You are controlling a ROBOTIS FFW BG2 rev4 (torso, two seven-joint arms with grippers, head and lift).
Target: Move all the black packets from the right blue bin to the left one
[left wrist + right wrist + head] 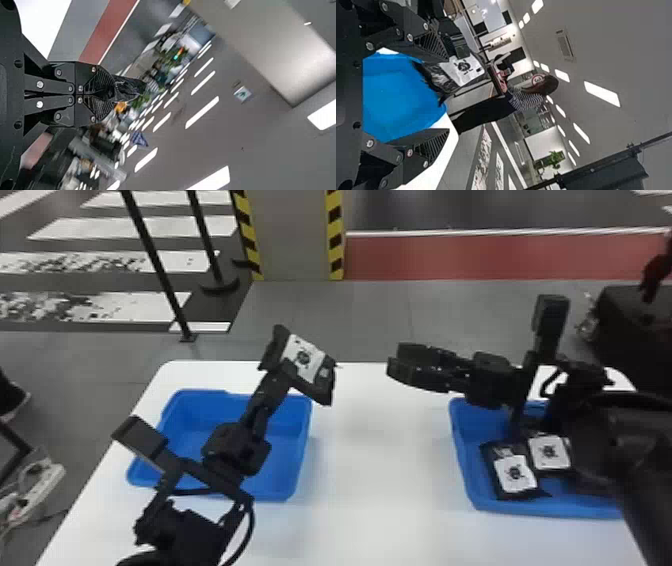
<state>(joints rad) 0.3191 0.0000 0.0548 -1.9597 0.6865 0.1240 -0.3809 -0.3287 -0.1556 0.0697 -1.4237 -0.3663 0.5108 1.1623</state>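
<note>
Could drop the packet (304,358), seemingly pinched by one edge in the left gripper (111,93) near the far right corner of the left bin (299,445), onto the table (370,470) if released early, with the right gripper (447,95) gaping to that bin's right and more packets (516,475) farther right.

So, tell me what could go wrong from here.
The left gripper holds a packet near the left bin's far corner; a slip might land it on the table. The open right gripper points at it and could knock it if moved closer. Two packets lie close together in the right bin, so grasping one may drag the other.
</note>
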